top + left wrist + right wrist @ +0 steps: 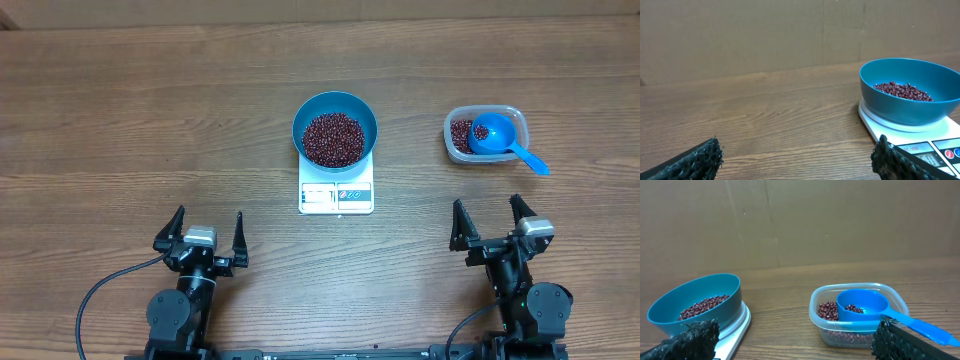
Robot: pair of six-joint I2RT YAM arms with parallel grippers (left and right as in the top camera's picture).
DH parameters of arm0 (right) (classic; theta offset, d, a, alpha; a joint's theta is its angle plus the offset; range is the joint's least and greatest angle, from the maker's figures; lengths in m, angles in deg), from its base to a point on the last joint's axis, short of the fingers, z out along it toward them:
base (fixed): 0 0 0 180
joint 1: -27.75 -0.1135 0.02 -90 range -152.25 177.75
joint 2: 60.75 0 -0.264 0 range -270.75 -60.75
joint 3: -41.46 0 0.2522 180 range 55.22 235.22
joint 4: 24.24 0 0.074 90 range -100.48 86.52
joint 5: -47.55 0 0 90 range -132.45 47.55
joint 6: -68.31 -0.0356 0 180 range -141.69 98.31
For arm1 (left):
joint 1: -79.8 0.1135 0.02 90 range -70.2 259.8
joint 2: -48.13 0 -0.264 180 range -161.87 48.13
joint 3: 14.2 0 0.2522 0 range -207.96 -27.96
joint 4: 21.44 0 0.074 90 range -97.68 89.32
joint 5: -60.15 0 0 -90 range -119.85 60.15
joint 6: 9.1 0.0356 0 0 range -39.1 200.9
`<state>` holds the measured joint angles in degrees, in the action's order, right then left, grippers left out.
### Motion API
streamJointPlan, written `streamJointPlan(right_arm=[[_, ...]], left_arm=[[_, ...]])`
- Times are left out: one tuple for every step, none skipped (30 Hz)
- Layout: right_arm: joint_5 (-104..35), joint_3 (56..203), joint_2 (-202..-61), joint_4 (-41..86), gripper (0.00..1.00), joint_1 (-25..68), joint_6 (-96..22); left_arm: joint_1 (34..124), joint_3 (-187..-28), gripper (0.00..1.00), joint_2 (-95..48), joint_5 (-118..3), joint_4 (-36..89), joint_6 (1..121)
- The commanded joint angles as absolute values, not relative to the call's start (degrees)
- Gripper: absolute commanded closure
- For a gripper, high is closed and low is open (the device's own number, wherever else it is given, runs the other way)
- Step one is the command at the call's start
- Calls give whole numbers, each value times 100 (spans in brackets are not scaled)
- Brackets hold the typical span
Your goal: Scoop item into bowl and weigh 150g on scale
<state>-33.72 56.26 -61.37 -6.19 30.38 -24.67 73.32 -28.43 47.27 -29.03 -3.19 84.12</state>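
A bright blue bowl (335, 131) stands on the white scale (336, 196) in the middle of the table, and dark red-brown beans (333, 139) cover its bottom. The bowl (912, 90) shows at the right of the left wrist view and at the left (697, 302) of the right wrist view. More beans (828, 310) lie in a clear tub (860, 314) at the right, under a blue scoop (495, 135) holding a few. My left gripper (209, 232) stands open near the front left. My right gripper (491, 221) is open at the front right, below the tub, empty.
A brown cardboard wall (790, 35) closes off the far side of the wooden table (150, 120). The scoop's handle (530, 160) juts out over the tub's near right corner, toward my right gripper.
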Motion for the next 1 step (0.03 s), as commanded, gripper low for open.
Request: streamJointPlan(right_arm=[[-3385,5567,-6092,-647,0,3071,-2463]], left_arm=[[7369,-2823,0,4788,-2967,-321,8519]])
